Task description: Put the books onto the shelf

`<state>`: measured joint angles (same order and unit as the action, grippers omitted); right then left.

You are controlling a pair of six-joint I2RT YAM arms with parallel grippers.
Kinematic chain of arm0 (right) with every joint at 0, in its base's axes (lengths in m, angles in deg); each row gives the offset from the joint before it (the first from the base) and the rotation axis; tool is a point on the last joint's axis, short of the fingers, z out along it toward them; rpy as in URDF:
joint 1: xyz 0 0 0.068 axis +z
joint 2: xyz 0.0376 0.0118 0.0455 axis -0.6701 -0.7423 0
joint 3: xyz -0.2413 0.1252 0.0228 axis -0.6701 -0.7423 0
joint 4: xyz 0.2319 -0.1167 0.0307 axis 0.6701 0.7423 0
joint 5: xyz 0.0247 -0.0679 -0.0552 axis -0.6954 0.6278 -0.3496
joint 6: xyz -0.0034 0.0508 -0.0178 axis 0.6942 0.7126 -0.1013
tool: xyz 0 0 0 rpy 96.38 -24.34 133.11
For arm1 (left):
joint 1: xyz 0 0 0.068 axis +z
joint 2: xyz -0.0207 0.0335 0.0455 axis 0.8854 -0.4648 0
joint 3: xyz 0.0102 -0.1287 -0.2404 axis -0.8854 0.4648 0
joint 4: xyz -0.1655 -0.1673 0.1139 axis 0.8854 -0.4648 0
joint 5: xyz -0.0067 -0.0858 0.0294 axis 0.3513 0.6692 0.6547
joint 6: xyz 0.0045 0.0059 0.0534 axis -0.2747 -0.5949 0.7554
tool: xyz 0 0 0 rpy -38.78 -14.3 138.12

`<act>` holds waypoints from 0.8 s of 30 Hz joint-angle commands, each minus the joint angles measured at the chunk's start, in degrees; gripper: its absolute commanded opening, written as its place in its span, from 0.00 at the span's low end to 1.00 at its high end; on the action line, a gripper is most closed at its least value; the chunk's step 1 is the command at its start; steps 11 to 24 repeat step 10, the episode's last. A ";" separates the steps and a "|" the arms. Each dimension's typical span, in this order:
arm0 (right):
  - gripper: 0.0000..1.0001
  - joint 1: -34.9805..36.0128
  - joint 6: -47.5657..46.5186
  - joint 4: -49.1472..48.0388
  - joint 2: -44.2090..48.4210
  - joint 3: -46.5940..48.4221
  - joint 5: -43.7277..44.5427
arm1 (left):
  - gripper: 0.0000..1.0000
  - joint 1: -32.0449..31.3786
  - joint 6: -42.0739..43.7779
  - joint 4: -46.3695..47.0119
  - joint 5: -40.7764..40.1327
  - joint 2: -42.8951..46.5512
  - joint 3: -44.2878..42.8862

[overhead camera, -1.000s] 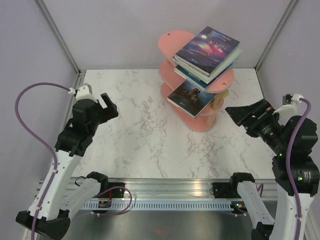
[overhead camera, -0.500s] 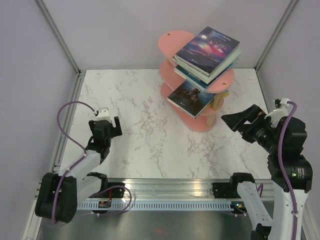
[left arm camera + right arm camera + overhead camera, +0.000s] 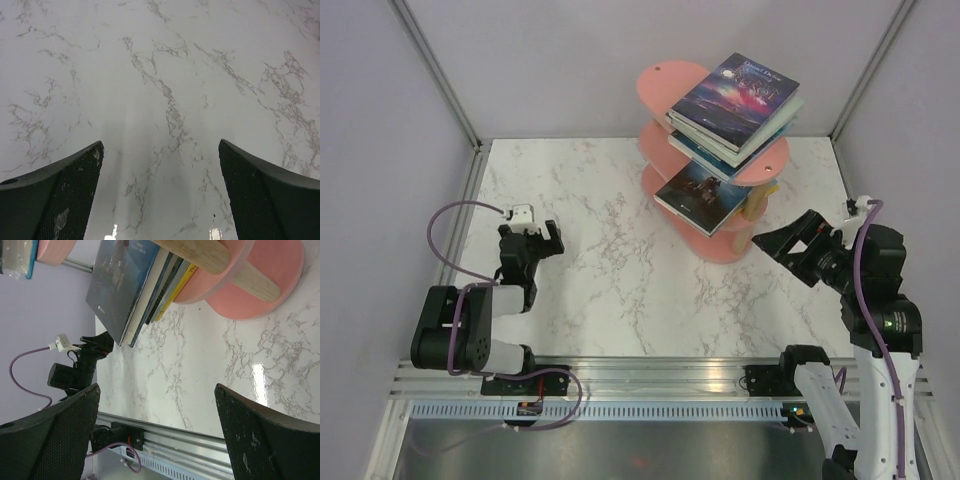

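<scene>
Left gripper (image 3: 541, 238) gapes wide over the white marble tabletop (image 3: 610, 260); right gripper (image 3: 783, 235), equally wide, faces the pink shelf (image 3: 665, 80) holding books (image 3: 740, 95). Lilac walls (image 3: 550, 60) surround.

Pink three-tier shelf (image 3: 665, 82) stands at 1 o'clock on the table (image 3: 590, 230). Books (image 3: 735, 100) lie stacked flat on it, galaxy cover topmost; more sit seemingly on the middle board.

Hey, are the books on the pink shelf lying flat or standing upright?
Lying flat. The books sit stacked, covers up, on the boards of the shelf, some overhanging the edges.
</scene>
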<state>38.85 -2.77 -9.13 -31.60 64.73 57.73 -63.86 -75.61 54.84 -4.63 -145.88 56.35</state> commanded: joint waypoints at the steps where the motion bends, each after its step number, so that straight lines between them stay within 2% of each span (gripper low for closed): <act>1: 0.98 -0.03 0.52 -5.81 -1.06 -2.00 -1.62 | 0.97 0.07 3.99 20.01 3.45 -2.38 5.24; 2: 0.98 -0.03 0.61 -6.60 -1.24 -3.05 -1.88 | 1.00 0.07 3.81 17.49 3.60 -1.17 4.74; 8: 0.98 -0.03 2.37 -14.42 -2.03 -6.40 -2.15 | 1.00 -0.11 4.42 19.04 3.51 -1.52 4.99; 10: 0.98 -0.03 2.54 -13.12 -2.82 -5.79 3.52 | 1.00 -0.11 4.42 18.52 3.69 -1.42 4.91; 24: 0.98 -0.03 2.54 -13.12 -2.82 -5.79 3.52 | 1.00 -0.11 4.42 18.52 3.69 -1.42 4.91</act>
